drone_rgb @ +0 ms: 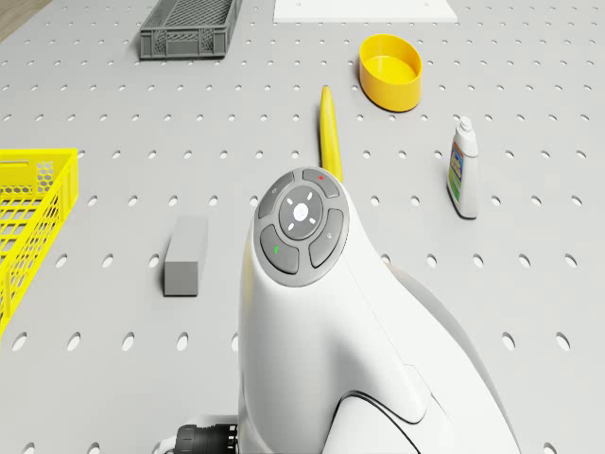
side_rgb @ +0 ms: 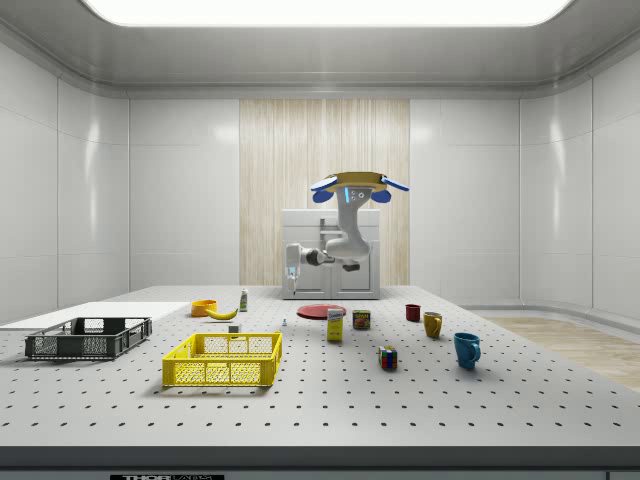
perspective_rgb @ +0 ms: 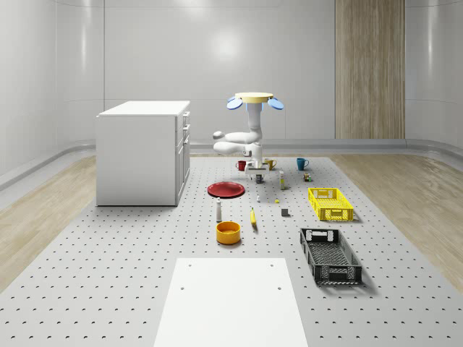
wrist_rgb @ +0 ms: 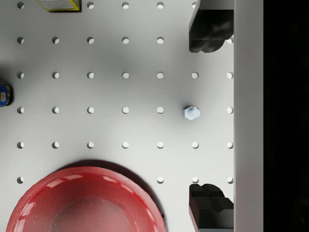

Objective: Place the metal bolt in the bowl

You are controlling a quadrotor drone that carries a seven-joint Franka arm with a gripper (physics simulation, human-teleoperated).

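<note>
The drone [perspective_rgb: 254,100] hovers above the far middle of the perforated table [perspective_rgb: 108,275], its yellow disc body and blue rotors well clear of the surface, beside the white cabinet [perspective_rgb: 145,152]. Below it the glossy white arm [perspective_rgb: 242,141] folds down, and the gripper [wrist_rgb: 211,116] hangs spread wide, dark blocky fingertips [wrist_rgb: 210,31] set well apart over the board.

Right between those fingertips in the wrist view sits the metal bolt [wrist_rgb: 191,113], small, pale and hex-headed, standing alone on the matte grey surface between rows of holes. Bare board lies on all sides of it. The glossy red plate [wrist_rgb: 87,203], round and shallow, lies near it but not touching.

The bowl [perspective_rgb: 228,232] is an orange-yellow, smooth-walled round tub, sitting toward the near middle of the table, just short of the white panel [perspective_rgb: 231,300]. A slim white bottle [perspective_rgb: 218,210] stands upright just behind it, and a banana [perspective_rgb: 253,216] lies beside it.

Along the whole-scene view's right edge run two lattice crates, the yellow crate [perspective_rgb: 330,203] and the black crate [perspective_rgb: 330,255], with open table between them and the bowl. A grey block [drone_rgb: 185,254] rests flat near the yellow crate.
</note>
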